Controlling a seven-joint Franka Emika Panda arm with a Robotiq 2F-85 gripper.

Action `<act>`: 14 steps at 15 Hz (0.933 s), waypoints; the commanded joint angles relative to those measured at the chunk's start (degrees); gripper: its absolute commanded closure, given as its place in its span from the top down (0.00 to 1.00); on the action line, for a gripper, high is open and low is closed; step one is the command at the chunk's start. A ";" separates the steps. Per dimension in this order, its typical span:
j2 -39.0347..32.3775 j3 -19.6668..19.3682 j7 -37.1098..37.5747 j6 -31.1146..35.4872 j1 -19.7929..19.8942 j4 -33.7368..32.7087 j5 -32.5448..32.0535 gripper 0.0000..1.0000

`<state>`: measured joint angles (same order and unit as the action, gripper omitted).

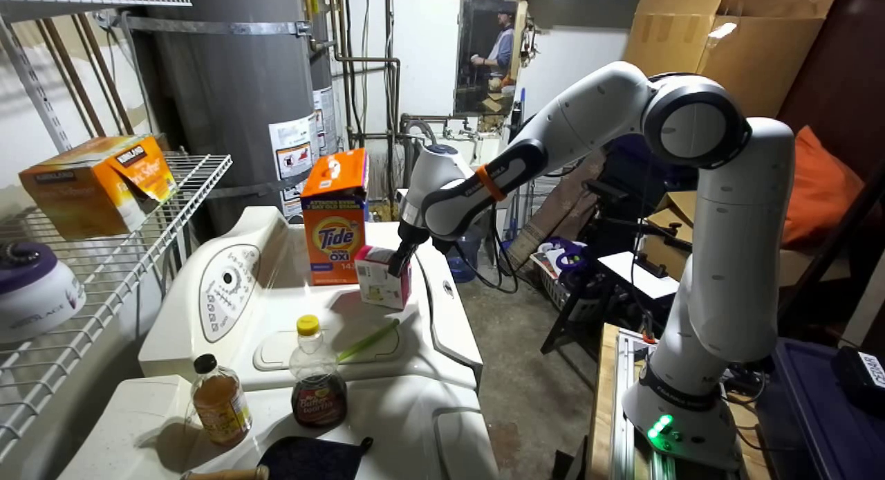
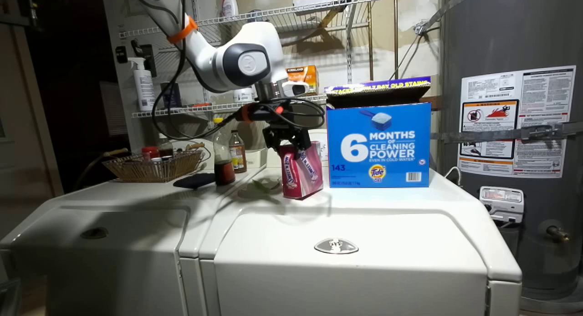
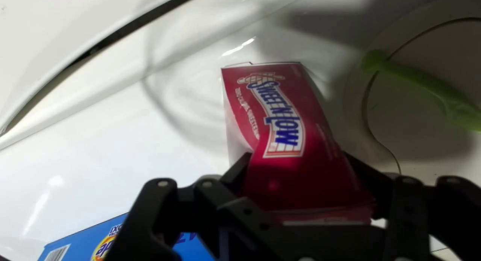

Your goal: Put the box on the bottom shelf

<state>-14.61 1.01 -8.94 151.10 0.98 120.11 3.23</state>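
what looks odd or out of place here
The Tide box has its lid partly raised, leaving a dark gap. A syrup bottle and a green thing, perhaps a utensil, seem like kitchen items misplaced on laundry machines. No spill shows.

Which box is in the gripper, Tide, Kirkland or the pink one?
The pink Sweet'N Low box, held by the gripper; the Tide box and Kirkland box are untouched.

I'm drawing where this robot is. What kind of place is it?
Probably a laundry area: I see white washer-type machines, a big Tide box and a tall grey tank.
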 commanded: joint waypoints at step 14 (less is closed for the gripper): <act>0.54 -0.41 2.27 -0.47 -0.66 -0.29 -3.12 0.68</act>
<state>-14.53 0.98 -8.44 151.10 0.84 119.90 1.96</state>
